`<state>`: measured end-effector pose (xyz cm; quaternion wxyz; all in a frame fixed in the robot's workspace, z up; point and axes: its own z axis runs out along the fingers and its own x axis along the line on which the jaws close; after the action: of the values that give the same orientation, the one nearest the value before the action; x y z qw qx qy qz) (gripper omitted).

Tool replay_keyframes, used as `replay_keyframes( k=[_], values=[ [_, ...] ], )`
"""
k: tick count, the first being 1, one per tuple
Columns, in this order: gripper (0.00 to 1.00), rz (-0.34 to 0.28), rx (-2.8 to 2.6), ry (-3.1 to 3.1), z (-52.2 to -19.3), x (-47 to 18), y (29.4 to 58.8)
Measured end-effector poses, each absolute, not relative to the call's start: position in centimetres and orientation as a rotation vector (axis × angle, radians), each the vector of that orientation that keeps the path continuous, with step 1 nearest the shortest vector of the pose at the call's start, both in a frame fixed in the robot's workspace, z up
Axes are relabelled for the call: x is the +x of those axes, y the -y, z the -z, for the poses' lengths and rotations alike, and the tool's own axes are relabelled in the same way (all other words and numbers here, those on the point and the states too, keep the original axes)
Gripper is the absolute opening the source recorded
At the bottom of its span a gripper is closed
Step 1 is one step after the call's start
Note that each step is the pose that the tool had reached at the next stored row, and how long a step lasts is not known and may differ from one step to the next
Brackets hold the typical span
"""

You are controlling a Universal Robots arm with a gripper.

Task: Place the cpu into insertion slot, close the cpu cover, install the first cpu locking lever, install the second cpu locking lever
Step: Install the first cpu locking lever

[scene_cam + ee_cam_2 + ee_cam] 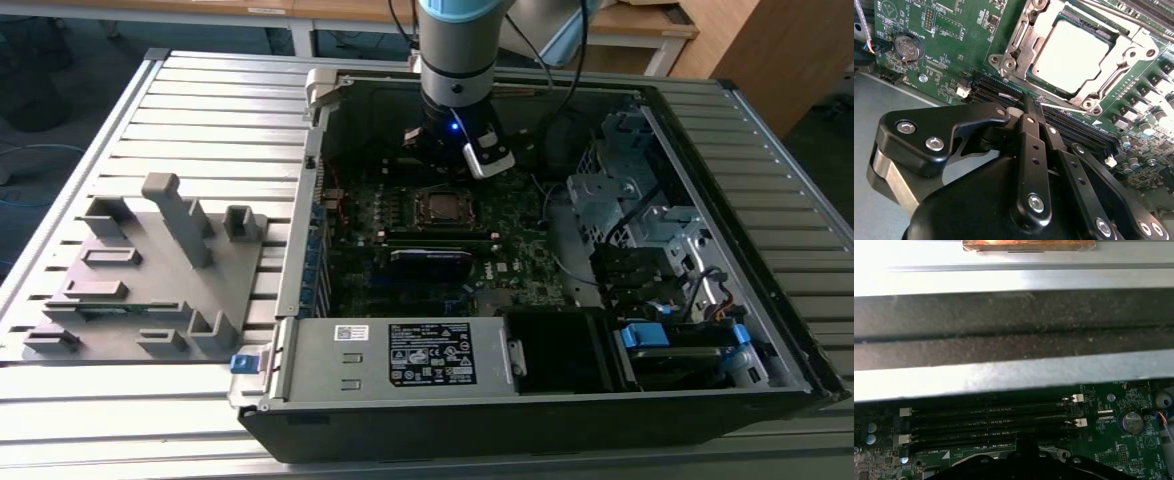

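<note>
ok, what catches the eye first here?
The arm hangs down into the open computer case at the middle of the exterior view. In the second wrist view, the bright silver cpu sits framed by the cpu cover, with the black gripper shut right beside it.

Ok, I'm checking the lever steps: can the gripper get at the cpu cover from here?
Probably yes. In the second wrist view the gripper sits shut just beside the cpu cover, over the memory slots, with nothing standing between them.
</note>
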<state>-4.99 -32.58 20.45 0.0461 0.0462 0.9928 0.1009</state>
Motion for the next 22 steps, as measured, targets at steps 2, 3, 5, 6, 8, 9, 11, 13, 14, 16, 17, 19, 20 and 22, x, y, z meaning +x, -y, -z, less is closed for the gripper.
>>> replay_keyframes(
  k=[2,3,5,6,8,9,11,13,14,16,17,19,20,22],
  values=[
    [0.1,-0.309,0.141,-3.03,-20.45,-5.05,32.49],
    [0.1,-0.309,0.141,-3.03,-20.45,-5.09,32.43],
    [0.1,-0.309,0.141,-3.031,-20.45,-5.15,32.34],
    [0.1,-0.31,0.141,-3.03,-20.45,-5.19,32.32],
    [0.1,-0.313,0.141,-3.028,-20.41,-5.23,32.31],
    [0.1,-0.315,0.141,-3.027,-20.39,-5.24,32.31],
    [0.1,-0.319,0.14,-3.022,-20.32,-5.24,32.31],
    [0.1,-0.32,0.14,-3.019,-20.29,-5.24,32.31],
    [0.1,-0.32,0.139,-3.019,-20.29,-5.24,32.31],
    [0.1,-0.32,0.139,-3.019,-20.29,-5.25,32.31],
    [0.1,-0.32,0.139,-3.019,-20.28,-5.25,32.31],
    [0.1,-0.32,0.139,-3.018,-20.26,-5.25,32.32],
    [0.1,-0.32,0.139,-3.014,-20.2,-5.26,32.32],
    [0.1,-0.319,0.136,-3.004,-20.13,-5.25,32.31]
  ],
)
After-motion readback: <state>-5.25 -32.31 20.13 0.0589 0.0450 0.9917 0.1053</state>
